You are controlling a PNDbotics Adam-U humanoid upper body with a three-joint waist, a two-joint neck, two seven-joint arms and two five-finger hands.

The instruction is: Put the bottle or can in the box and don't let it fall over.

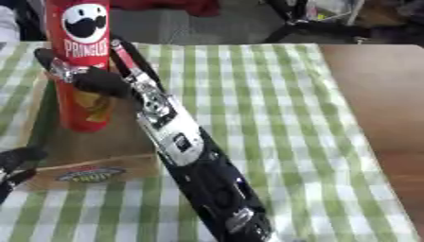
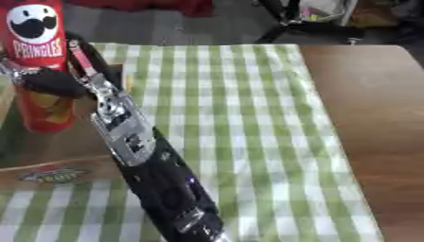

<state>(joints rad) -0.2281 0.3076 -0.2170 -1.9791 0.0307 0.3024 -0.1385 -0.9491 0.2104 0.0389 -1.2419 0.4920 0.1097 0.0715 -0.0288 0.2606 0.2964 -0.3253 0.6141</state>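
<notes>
Pringles can is held upright above the cardboard box, far-left on the table. My right hand is curled round its middle. Left to do: lower the can into the box, then release without tipping.

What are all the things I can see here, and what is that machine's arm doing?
Crisp can: one, red, held upright above the box at the left.
Box: one, brown cardboard, shallow, with a label on its near wall, at the table's left side.
Tablecloth: one, green and white check, over most of the table.
Table: one, brown wood, bare at the right.
Right hand: one, black and silver, its arm crossing from the bottom, fingers curled round the can.
Left hand: one, black, partly seen at the left edge beside the box.
</notes>
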